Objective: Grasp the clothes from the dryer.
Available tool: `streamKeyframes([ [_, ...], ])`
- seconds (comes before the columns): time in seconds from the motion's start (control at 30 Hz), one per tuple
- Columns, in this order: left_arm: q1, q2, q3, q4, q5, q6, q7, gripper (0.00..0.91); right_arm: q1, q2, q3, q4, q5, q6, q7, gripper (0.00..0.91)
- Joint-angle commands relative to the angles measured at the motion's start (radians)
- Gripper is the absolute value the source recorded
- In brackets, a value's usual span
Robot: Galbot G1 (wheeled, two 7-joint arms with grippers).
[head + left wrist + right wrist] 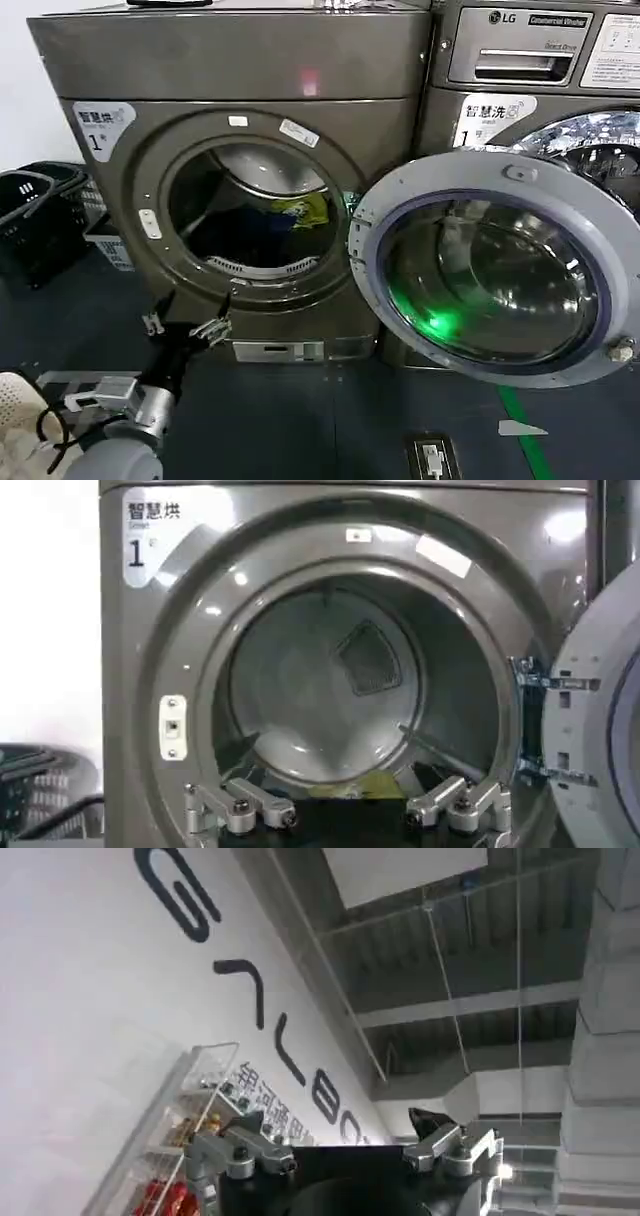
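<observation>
Two machines are standing side by side in the head view: the dryer, bronze-grey with a white "1" label, is filling the upper left, and an LG-branded machine is sitting just beside it at its 3 o'clock. The dryer's glass door is hanging swung wide to the right, covering the lower front of the LG machine. Inside the open porthole, the clothes are lying low in the drum toward 4 o'clock, showing yellow and blue against the dark. The left gripper is hovering at about 7 o'clock of the porthole, just below its rim, with its fingers spread apart and holding nothing; the left wrist view is looking straight into the drum. The right gripper is pointing up toward a ceiling and a lettered white wall, its fingers likewise released. Dark baskets are sitting on the floor at 9 o'clock of the dryer.
</observation>
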Motion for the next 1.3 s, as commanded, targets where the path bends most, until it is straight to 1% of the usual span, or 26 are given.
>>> streamKeyframes([
  [0.03, -0.007, -0.001, 0.004, 0.004, 0.002, 0.001, 0.000, 0.907, 0.001, 0.006, -0.005, 0.003, -0.002, 0.002, -0.002, 0.907],
  [0.63, -0.015, -0.002, 0.009, 0.010, 0.008, 0.000, 0.006, 0.907, 0.002, 0.010, -0.007, 0.006, 0.000, 0.008, -0.013, 0.907],
  [0.73, -0.020, 0.004, 0.009, 0.016, 0.006, -0.001, 0.006, 0.907, -0.003, 0.009, -0.008, 0.008, -0.005, 0.008, 0.005, 0.907],
  [0.9, -0.122, 0.035, 0.027, 0.085, 0.000, -0.005, 0.006, 0.907, -0.022, 0.001, -0.003, 0.029, -0.013, -0.022, 0.050, 0.907],
  [1.07, -0.213, 0.026, 0.046, 0.138, -0.019, 0.000, 0.003, 0.907, -0.044, -0.002, 0.013, 0.050, -0.001, -0.030, 0.060, 0.907],
  [1.17, -0.270, 0.016, 0.066, 0.213, 0.008, -0.022, -0.003, 0.907, -0.047, -0.004, 0.020, 0.072, 0.018, -0.031, 0.051, 0.907],
  [1.2, -0.293, 0.013, 0.072, 0.266, 0.008, -0.024, -0.005, 0.907, -0.048, -0.005, 0.019, 0.077, 0.019, -0.033, 0.052, 0.907],
  [1.27, -0.340, 0.013, 0.085, 0.318, 0.014, -0.036, -0.014, 0.907, -0.048, -0.005, 0.018, 0.097, 0.019, -0.047, 0.069, 0.907],
  [1.3, -0.390, 0.014, 0.092, 0.379, 0.025, -0.050, -0.017, 0.907, -0.052, -0.005, 0.020, 0.109, 0.020, -0.064, 0.094, 0.907],
])
